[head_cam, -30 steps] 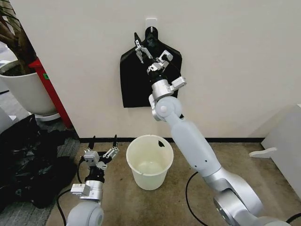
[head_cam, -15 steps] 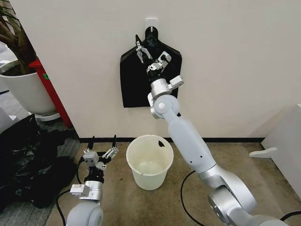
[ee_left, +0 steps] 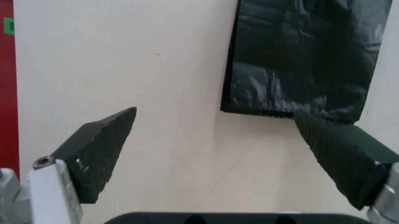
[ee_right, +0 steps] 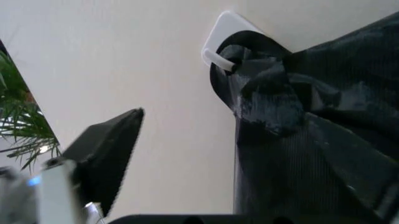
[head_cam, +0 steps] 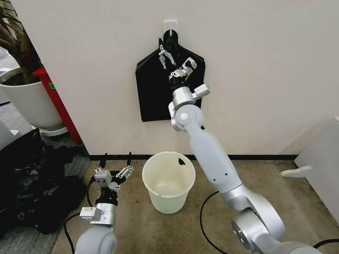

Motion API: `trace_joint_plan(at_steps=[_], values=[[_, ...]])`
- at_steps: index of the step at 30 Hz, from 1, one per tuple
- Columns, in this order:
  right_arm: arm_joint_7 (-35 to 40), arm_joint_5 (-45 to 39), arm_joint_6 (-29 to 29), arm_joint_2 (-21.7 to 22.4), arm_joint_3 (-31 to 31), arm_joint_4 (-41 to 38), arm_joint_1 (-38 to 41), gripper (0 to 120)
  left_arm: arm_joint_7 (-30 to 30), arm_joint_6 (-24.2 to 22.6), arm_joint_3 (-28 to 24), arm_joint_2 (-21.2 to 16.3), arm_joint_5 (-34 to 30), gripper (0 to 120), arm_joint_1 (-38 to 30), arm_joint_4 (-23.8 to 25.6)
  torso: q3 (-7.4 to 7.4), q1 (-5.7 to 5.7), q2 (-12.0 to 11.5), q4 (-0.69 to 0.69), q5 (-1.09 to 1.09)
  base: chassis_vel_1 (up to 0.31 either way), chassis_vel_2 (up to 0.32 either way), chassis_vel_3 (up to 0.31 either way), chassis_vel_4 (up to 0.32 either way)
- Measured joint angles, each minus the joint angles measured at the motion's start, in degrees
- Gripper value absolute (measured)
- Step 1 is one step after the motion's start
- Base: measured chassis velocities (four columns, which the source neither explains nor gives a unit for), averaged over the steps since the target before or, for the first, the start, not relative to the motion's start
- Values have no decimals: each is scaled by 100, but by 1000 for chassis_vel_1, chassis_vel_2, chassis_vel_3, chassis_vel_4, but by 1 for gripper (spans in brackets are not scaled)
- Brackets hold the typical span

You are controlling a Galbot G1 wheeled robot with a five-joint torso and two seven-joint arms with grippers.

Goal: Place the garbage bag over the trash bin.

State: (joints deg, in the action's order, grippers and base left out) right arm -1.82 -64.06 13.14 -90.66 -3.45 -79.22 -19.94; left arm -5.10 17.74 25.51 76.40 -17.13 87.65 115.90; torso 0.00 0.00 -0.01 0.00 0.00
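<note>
The trash bin [head_cam: 169, 203], a cream-white bucket, stands upright on the floor by the wall. The garbage bag as a single bag is out of view. A flat black shield-shaped bundle [head_cam: 151, 92] hangs by its pinched top from a white wall hook [head_cam: 170, 25]. My right gripper [head_cam: 176, 57] is raised in front of the bundle's upper part, open, holding nothing. In the right wrist view one finger [ee_right: 106, 154] sits beside the bundle [ee_right: 311, 140] and the hook [ee_right: 218, 51]. My left gripper [head_cam: 117, 159] is low, left of the bin, open and empty, and faces the bundle's lower edge [ee_left: 299, 56].
A big white plant pot [head_cam: 29, 103] and a red post [head_cam: 55, 98] stand at the left. A large black mass of plastic [head_cam: 32, 185] lies on the floor at lower left. White furniture [head_cam: 323, 164] is at the right, and a black cable [head_cam: 209, 222] runs across the floor.
My right gripper has moved slightly right along the bundle, at about the same height. The left arm and the bin have stayed still.
</note>
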Motion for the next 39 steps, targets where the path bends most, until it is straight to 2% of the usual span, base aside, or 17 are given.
trace_joint_plan(at_steps=[2, 4, 10, 11, 18, 19, 23, 25, 34, 39], values=[[-9, -1, 0, -6, -6, 1, 13, 84, -1, 12, 1, 1, 8, 100, 8, -3, 0, 0, 0, 0, 0, 0, 0, 0, 0], [-11, -2, -1, -7, -8, 1, 16, 82, -1, 16, 1, 1, 10, 100, 9, -4, 0, 0, 0, 0, 0, 0, 0, 0, 0], [-48, -4, -1, -7, -36, -14, 41, 55, -4, 28, 1, -3, 36, 100, 15, -28, 0, 0, 0, 0, 0, 0, 0, 0, 0], [-48, -4, -1, -7, -36, -14, 41, 55, -4, 28, 1, -3, 36, 100, 15, -28, 0, 0, 0, 0, 0, 0, 0, 0, 0], [-74, 3, 0, 28, -91, 43, 74, 25, -9, 39, -2, -13, 52, 100, 19, -35, 0, 0, 2, 0, 0, 0, 0, 0, 0], [-74, 3, 0, 28, -91, 43, 74, 25, -9, 39, -2, -13, 52, 100, 19, -35, 0, 0, 2, 0, 0, 0, 0, 0, 0], [-98, 26, 2, 35, -104, 92, 83, 11, -22, 48, -5, -13, 73, 100, 26, -43, 0, 0, 2, 0, 0, 0, 0, 0, 0], [-118, 54, 5, 43, -106, 140, 87, 0, -59, 56, -8, -14, 105, 100, 35, -48, 0, 0, 2, 0, 0, 0, 0, 0, 0], [-204, 126, 16, 92, -124, 172, 64, 0, -87, 84, -14, -5, 151, 100, 61, -77, 0, 0, 2, 0, 0, 0, 0, 0, 0], [-252, 230, 114, 223, 24, -169, -287, 0, -91, 103, -18, 1, 156, 100, 55, -115, 0, 0, 1, 0, 0, 0, 0, 0, 0]])
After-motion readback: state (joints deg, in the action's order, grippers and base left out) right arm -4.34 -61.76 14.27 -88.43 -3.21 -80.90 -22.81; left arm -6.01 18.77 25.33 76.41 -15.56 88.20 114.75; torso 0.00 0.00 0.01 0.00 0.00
